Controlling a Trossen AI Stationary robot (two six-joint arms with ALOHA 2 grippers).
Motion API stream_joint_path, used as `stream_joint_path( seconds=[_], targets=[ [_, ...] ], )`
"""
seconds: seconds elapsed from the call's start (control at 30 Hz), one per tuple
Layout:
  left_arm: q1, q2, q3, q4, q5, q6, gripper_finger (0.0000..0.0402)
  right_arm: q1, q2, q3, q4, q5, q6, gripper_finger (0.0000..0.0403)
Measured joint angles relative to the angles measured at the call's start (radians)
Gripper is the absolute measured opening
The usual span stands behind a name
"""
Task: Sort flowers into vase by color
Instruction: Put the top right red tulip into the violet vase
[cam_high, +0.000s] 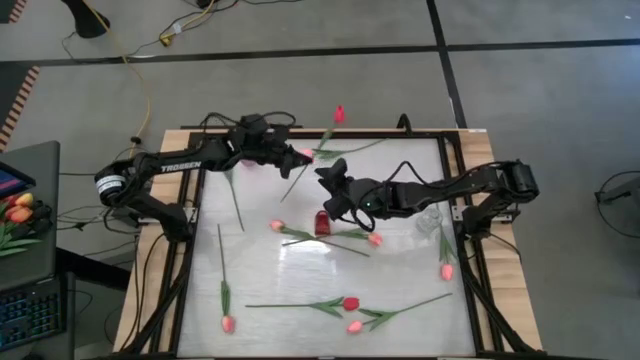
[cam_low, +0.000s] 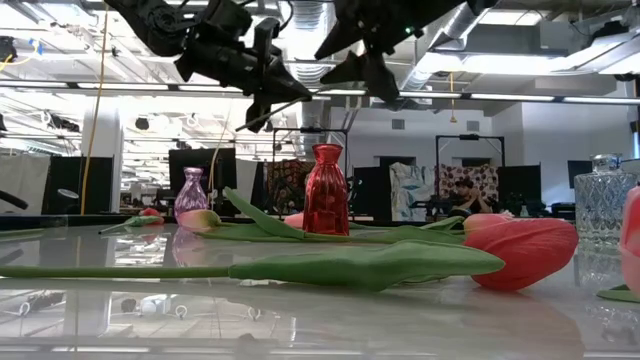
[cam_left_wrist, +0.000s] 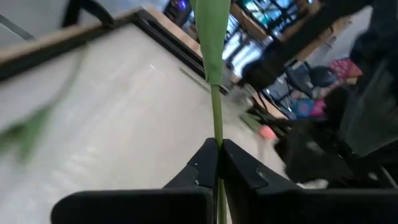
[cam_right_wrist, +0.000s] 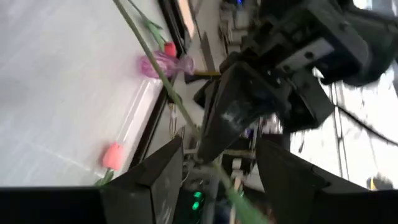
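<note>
Above the far half of the white table (cam_high: 400, 290), my left gripper (cam_left_wrist: 217, 163) pinches the green stem of a tulip (cam_high: 322, 148) tight between its two fingers, lifted clear of the surface, its red head (cam_high: 339, 114) out past the table's far rim. My right gripper (cam_high: 328, 172) hangs just beside it with its fingers spread, the stem running between them untouched.

Below stand a red vase (cam_low: 326, 190) near the centre, a purple vase (cam_low: 192, 193) at the far left edge and a clear glass vase (cam_low: 606, 208) on the right. Other tulips (cam_high: 340, 303) lie scattered across the near half.

The left wrist view blurs everything beyond the stem.

The tabletop is glossy, framed in black rail on wood; behind lies an open workshop under strip lights.
</note>
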Motion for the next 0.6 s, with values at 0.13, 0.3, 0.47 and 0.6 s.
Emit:
stream_joint_path(
  seconds=[0.13, 0.3, 0.47, 0.6],
  targets=[
    [0.044, -0.067, 0.0, -0.029, -0.097, 0.083, 0.0, -0.005, -0.005, 0.0, -0.066, 0.052, 0.147, 0.0223],
    [0.058, -0.199, -0.003, -0.09, -0.387, 0.257, 0.0, -0.071, -0.053, 0.0, -0.246, -0.024, 0.381, 0.0207],
    [0.086, -0.288, -0.125, 0.06, -0.633, 0.374, 0.0, -0.177, -0.122, 0.0, -0.404, -0.241, 0.641, 0.0184],
    [0.153, -0.37, -0.304, 0.34, -0.59, 0.382, 0.0, -0.252, -0.158, 0.0, -0.485, -0.421, 0.772, 0.0167]
  ],
)
